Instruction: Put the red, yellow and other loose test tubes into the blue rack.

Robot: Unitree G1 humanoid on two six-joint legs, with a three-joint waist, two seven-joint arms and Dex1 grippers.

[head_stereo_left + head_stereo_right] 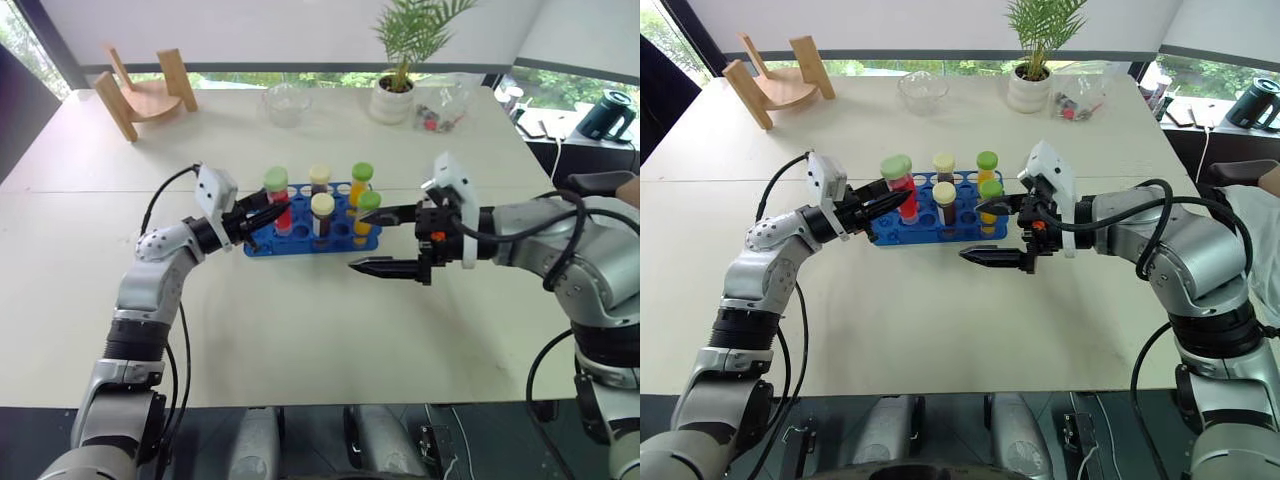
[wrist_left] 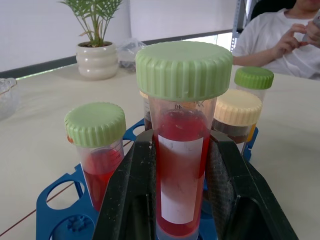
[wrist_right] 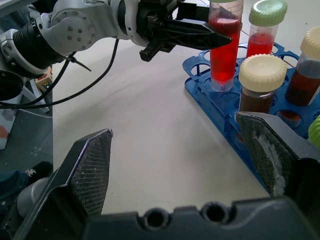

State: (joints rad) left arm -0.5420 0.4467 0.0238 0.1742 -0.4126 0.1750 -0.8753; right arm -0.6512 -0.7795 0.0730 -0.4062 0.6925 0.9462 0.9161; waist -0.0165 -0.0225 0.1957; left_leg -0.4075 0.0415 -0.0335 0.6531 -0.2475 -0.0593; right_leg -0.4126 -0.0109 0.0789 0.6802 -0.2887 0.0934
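The blue rack stands mid-table with several capped tubes upright in it: brown ones with cream caps and yellow ones with green caps. My left gripper is shut on a red tube with a green cap, held upright at the rack's left end with its lower end down at a hole. Another red, green-capped tube stands in the rack close beside it. My right gripper hovers at the rack's right end, open, with nothing between its fingers.
At the table's far side are a wooden stand, a glass bowl, a potted plant and a clear bag. A black kettle sits off to the right. A person in white sits beyond the table.
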